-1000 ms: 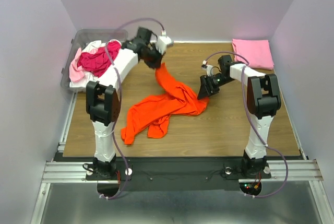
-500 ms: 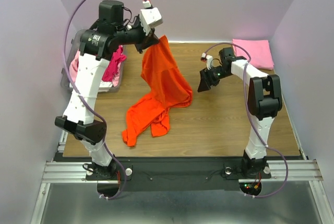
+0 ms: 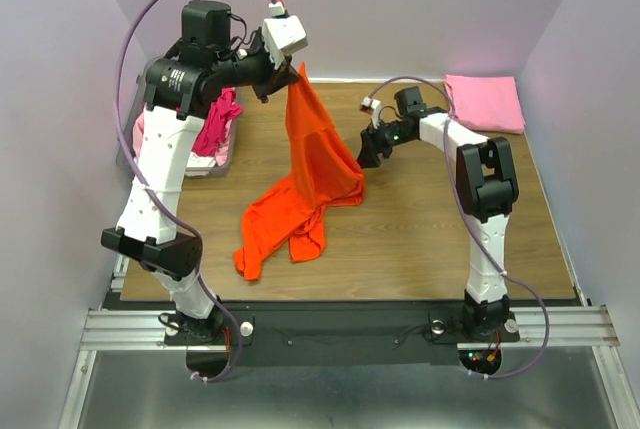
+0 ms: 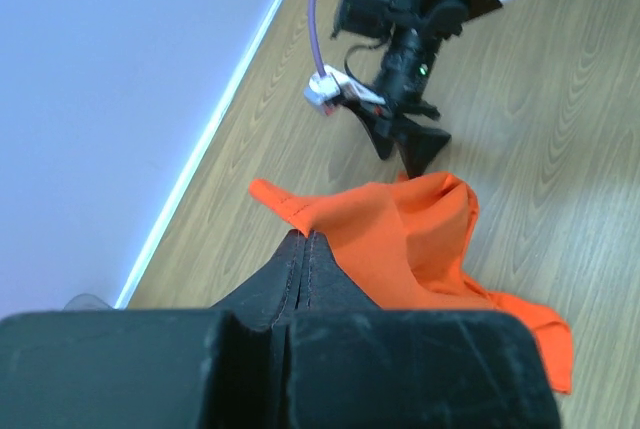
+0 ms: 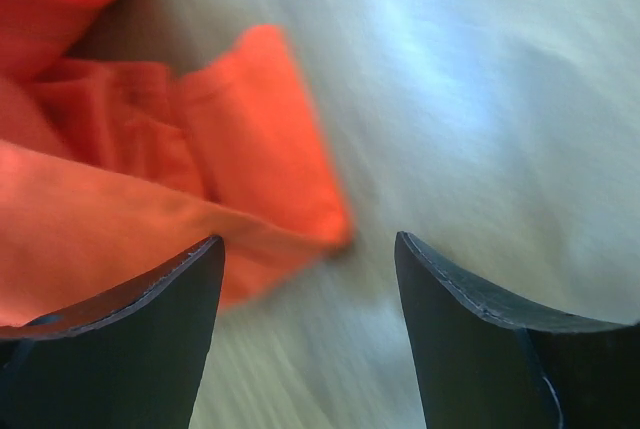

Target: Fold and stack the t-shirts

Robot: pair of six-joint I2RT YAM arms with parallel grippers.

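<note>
I've got L arm (image 3: 160,164) reared high, L end effector (image 3: 294,71) clamped on orange shirt (image 3: 318,159), rest lying on surface (image 3: 430,239). R end effector (image 3: 368,147) low, apart; wrist cam shows hem just ahead.

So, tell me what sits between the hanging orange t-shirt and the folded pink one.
Top view: the open right gripper and its wrist, close beside the orange t-shirt; beyond them, bare wooden table up to the folded pink t-shirt.

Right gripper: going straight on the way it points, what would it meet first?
Probably the orange t-shirt: its edge lies just ahead of the open right gripper. Depth is blurred, so it might touch the table first.
</note>
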